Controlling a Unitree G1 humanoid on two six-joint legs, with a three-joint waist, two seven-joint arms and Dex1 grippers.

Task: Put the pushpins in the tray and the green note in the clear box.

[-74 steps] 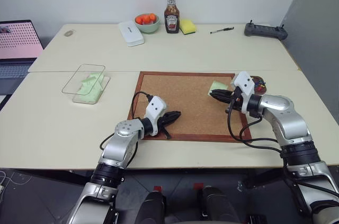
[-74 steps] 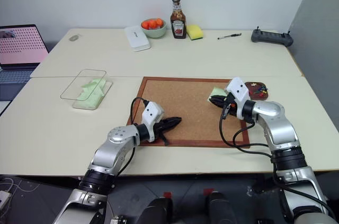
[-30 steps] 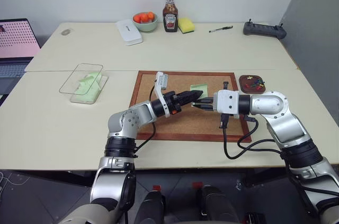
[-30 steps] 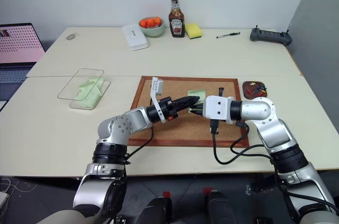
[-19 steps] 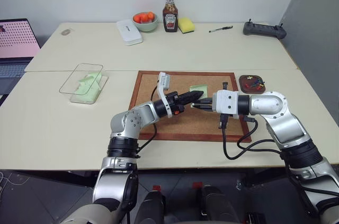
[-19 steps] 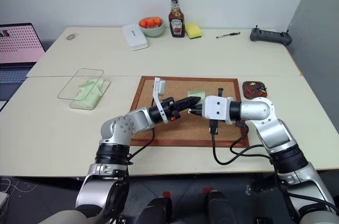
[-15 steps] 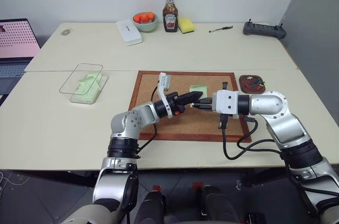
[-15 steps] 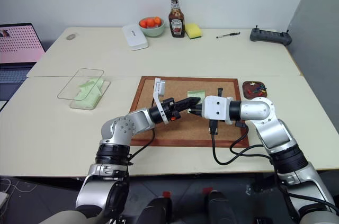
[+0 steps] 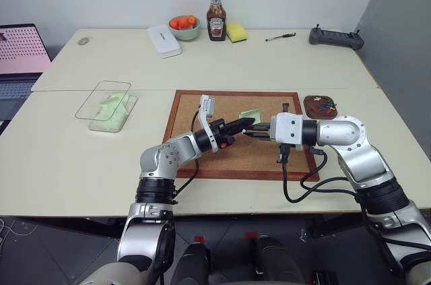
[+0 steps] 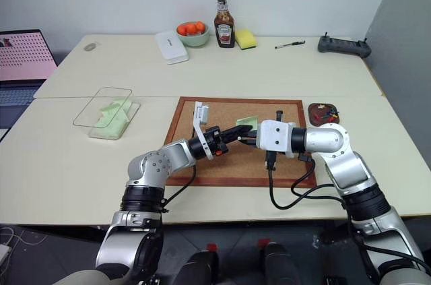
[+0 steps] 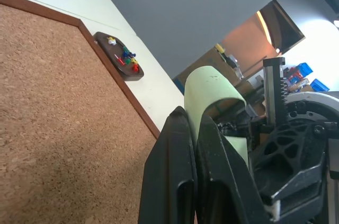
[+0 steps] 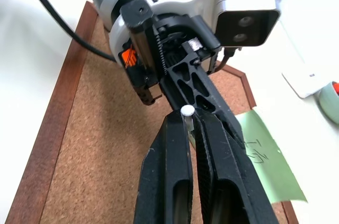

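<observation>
Presently the left gripper is clamped on the curled pale mint-green paper note; the right gripper pinches a white-headed pushpin above the cork board.

The two eye views look from the robot's head, forward and down over the bench, far enough back to take in the whole cork board, the clear box at the left and the wall behind. They sit side by side, so they share nearly the same scene, slightly offset. The left wrist view looks close along its own fingers, low over the cork board toward the tray at the board's far corner. The right wrist view looks close along its fingers, facing the left gripper head-on. Both wrist views share the cork board and the green note.
</observation>
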